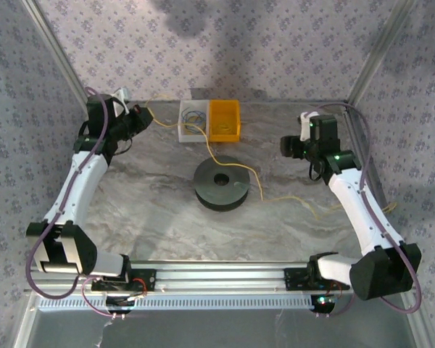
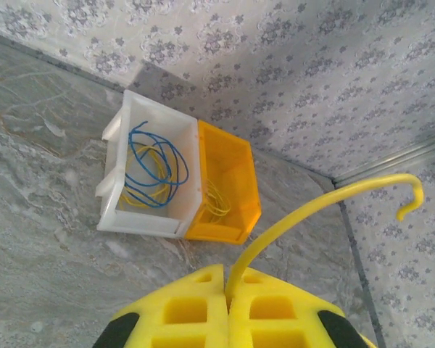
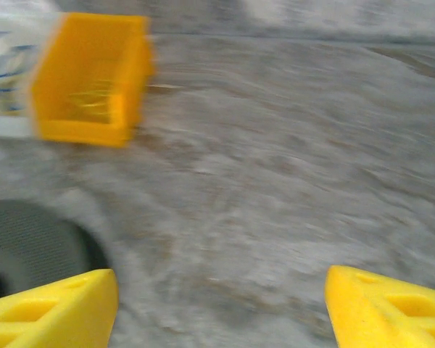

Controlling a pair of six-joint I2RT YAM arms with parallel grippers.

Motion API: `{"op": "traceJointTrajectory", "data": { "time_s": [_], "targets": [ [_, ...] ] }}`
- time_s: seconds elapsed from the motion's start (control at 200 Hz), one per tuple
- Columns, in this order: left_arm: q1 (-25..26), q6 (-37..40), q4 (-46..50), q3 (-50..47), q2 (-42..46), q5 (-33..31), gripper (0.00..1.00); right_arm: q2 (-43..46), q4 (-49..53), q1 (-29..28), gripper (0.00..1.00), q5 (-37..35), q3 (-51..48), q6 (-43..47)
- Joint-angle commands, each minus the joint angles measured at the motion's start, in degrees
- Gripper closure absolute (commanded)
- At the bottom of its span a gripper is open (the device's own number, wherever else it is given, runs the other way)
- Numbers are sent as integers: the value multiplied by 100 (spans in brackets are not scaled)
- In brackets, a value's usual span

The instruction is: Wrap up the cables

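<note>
A grey marbled table carries a black spool lying flat near its middle. A white bin and a yellow bin stand touching side by side at the far edge. A thin, wavy yellow wire stretches over the tabletop, running from the left gripper past the spool's right rim and off toward the right side.

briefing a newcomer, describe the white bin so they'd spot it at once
At the table's far edge, behind the black spool, two open bins sit side by side. The white bin is the left one, with blue wire loops inside, unlike the yellow bin.
</note>
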State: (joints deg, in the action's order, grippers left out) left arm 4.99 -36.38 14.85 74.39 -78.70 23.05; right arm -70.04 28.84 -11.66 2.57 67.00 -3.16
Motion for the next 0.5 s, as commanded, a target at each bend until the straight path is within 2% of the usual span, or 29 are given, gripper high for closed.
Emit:
{"op": "traceJointTrajectory", "data": {
  "time_s": [0.0,0.055,0.225,0.345,0.495],
  "targets": [
    [12,-59,-160,-15,259,-213,100,-95,-356,-338,21,1849,549,316],
    [15,-32,-136,6,250,-238,100,-250,-458,-641,21,2343,751,377],
    [20,66,-65,63,276,-415,100,-1194,-631,-1926,19,2547,1704,794],
    [22,159,37,176,286,-477,100,-2268,-530,-2501,19,2755,2881,971],
    [20,210,80,184,370,-495,100,-3591,300,-2866,19,2070,4437,1311]
  ]
}}
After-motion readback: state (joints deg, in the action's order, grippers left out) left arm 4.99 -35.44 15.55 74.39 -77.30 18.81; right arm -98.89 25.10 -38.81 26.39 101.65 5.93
